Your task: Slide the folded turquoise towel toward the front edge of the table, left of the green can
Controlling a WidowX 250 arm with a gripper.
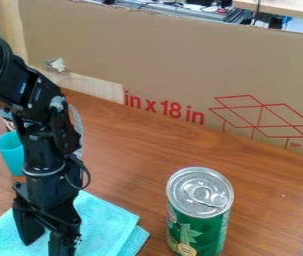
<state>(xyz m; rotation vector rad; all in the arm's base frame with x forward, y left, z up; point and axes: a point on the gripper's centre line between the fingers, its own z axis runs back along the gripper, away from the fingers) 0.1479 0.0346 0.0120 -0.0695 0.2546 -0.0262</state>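
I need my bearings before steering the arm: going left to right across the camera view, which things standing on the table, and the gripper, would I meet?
Turquoise tapered cup, black two-finger gripper, green cylindrical can with silver metal top.

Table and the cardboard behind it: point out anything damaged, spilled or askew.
The cardboard has a ragged patch at its upper left, which looks like torn surface. The turquoise cloth lies with uneven layers at its right corner. I see no spill; the green can stands upright.
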